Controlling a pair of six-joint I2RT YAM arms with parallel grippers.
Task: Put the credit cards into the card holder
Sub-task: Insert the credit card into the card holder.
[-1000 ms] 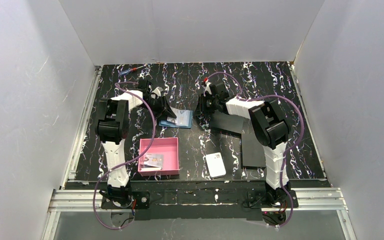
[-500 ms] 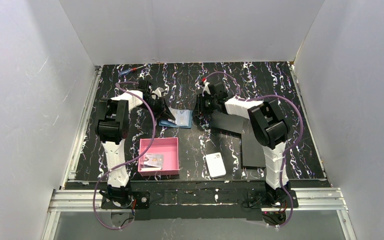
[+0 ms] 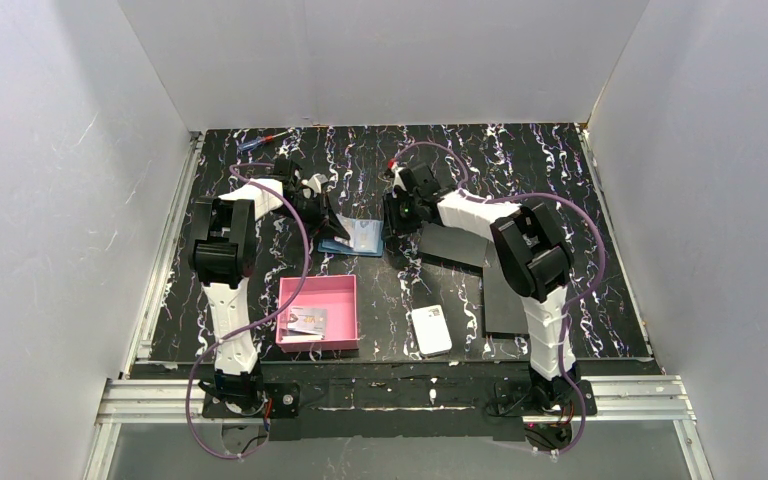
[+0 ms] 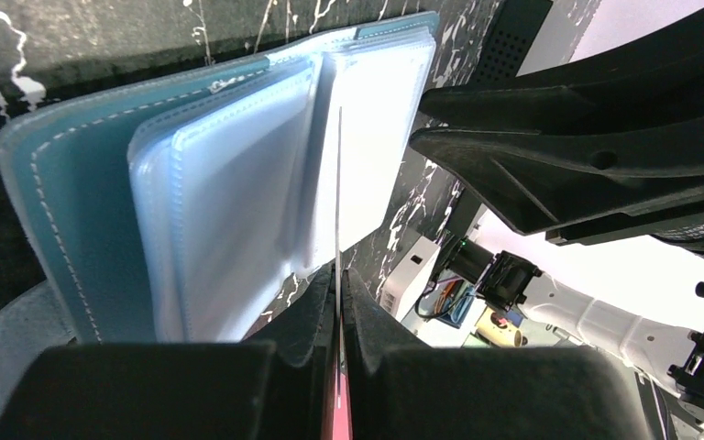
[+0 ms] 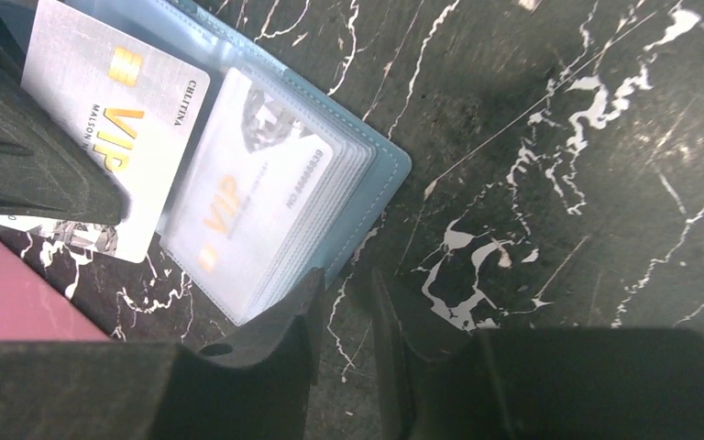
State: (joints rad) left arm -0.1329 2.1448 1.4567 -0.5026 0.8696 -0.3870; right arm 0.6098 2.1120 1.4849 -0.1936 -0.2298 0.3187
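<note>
The holder (image 3: 355, 237) lies open between my grippers. My left gripper (image 4: 338, 284) pinches a card (image 5: 119, 119) edge-on over its clear sleeves (image 4: 229, 211), perhaps touching them. My right gripper (image 5: 346, 293) sits at the holder's edge, jaws slightly apart

1. I see a black tabletop (image 3: 560, 170) veined with white marbling.
2. The card holder (image 4: 64, 229) reads teal-blue to me, with white stitching and pale translucent sleeves.
3. My right wrist view shows a silver-white credit card (image 5: 147, 137) lettered in gold.
4. The tray (image 3: 320, 293) is pink.
</note>
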